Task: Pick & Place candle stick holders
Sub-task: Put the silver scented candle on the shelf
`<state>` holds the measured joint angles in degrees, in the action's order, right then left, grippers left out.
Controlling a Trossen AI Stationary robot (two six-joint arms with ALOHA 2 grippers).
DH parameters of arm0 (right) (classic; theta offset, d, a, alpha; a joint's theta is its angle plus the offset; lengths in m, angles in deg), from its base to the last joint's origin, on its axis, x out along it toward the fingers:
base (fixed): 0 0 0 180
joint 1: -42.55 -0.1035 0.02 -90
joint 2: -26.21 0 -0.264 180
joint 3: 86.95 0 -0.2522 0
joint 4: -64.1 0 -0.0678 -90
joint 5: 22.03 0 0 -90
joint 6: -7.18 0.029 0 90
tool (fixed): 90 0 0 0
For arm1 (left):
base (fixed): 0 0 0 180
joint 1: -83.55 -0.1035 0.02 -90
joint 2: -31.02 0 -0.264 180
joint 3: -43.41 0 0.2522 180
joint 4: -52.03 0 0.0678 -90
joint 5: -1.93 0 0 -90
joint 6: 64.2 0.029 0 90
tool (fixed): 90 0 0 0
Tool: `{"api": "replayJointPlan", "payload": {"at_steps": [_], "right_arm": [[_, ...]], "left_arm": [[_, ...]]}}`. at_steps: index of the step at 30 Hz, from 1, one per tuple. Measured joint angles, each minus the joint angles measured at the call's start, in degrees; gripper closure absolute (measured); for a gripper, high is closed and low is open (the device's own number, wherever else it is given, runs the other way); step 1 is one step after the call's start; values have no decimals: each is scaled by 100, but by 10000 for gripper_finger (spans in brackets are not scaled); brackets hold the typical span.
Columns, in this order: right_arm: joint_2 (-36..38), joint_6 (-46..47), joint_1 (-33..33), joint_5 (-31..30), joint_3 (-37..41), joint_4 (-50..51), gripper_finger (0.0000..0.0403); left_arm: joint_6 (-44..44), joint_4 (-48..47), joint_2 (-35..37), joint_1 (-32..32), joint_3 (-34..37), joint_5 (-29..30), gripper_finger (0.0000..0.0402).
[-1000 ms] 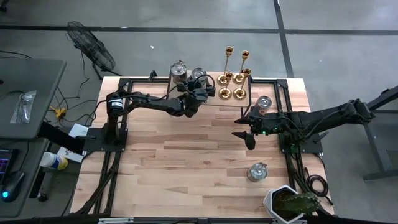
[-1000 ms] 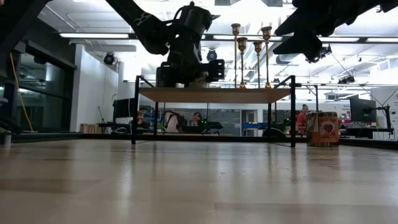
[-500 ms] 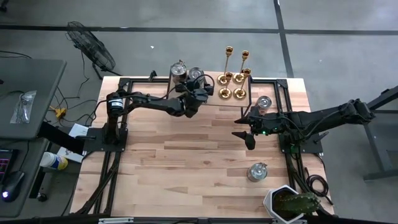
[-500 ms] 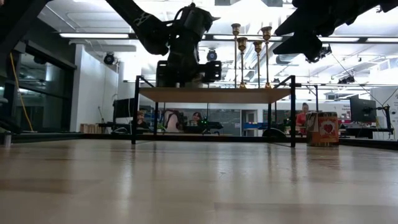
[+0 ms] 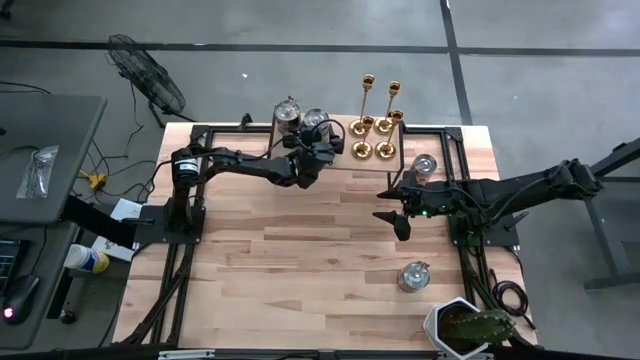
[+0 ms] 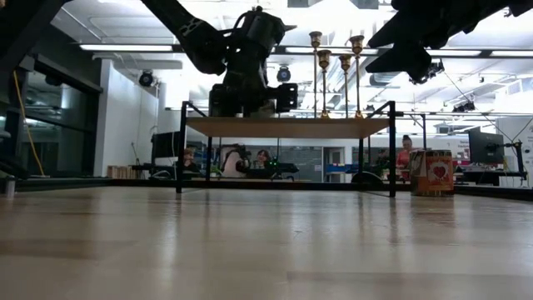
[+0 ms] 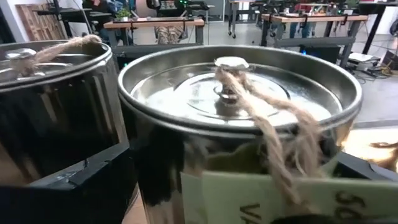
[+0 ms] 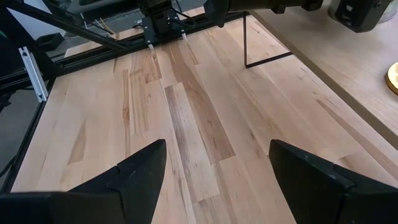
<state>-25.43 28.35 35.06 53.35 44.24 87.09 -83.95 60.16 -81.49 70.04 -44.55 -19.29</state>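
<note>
Several gold candle stick holders (image 5: 372,138) stand on their round bases on the right part of a raised wooden shelf (image 5: 345,161) at the table's far edge; in the low view these candle stick holders (image 6: 346,83) rise above the shelf (image 6: 287,127). My left gripper (image 5: 319,130) reaches level onto the shelf's left part. It is open, with a silver lidded jar (image 7: 236,106) between its fingers; the jar has a twine loop and a paper tag. My right gripper (image 5: 392,212) hangs open over the table's right half, with nothing between its fingers (image 8: 217,168). My left gripper has one finger (image 7: 68,186) and the other finger (image 7: 367,171) on opposite sides of the jar's wall (image 7: 155,168), coming level from the table's near side. The jar fills the gap. I cannot tell whether the fingers touch it.
A second silver jar (image 5: 288,112) stands on the shelf just left of the first. Two more jars (image 5: 425,164) (image 5: 413,275) sit on the table at the right. A potted plant (image 5: 465,325) is at the near right corner. Bare wood lies in the table's middle.
</note>
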Motion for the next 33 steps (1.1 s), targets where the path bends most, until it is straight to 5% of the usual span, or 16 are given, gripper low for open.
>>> {"api": "replayJointPlan", "payload": {"at_steps": [18,33], "right_arm": [[0,0,0,0,0,-1,125],[0,-1,-2,0,0,0,125]], "left_arm": [[297,-177,0,279,0,106,2],[296,-1230,325,530,4,187,2]]}}
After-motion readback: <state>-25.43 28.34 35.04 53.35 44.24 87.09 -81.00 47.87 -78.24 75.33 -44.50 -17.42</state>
